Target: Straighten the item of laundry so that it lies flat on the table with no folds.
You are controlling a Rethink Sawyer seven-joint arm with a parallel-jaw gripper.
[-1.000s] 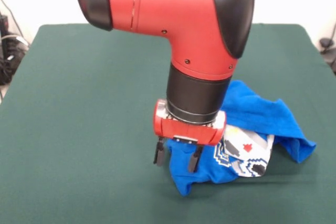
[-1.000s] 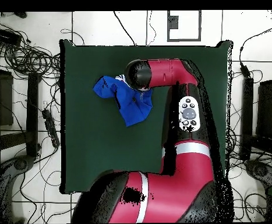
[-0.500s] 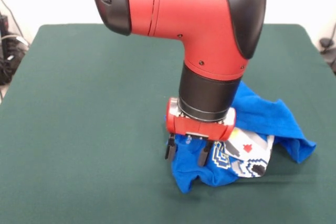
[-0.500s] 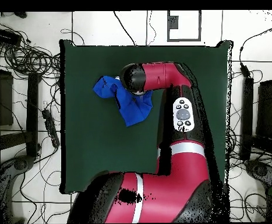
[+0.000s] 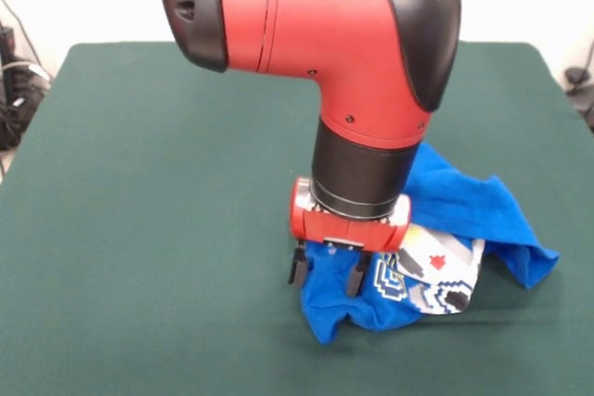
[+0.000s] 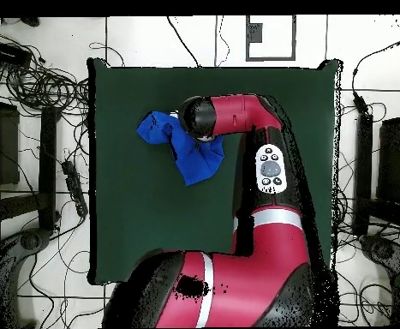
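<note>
Well, the green table [image 5: 139, 192] fills most of the room's middle, with cables [image 6: 40, 86] tangled on the floor around it; the red arm [image 5: 362, 71] drops straight down, wrist vertical. Its gripper [image 5: 325, 271] stands open, fingers astride the crumpled blue T-shirt [image 5: 464, 201]'s edge; the rest bunches toward three o'clock.

No readable text, labels or numbers. Blue shirt [image 5: 464, 206] shows crumpled pixel print [image 5: 436, 275] in white, grey, red; any lettering folded, illegible.
</note>
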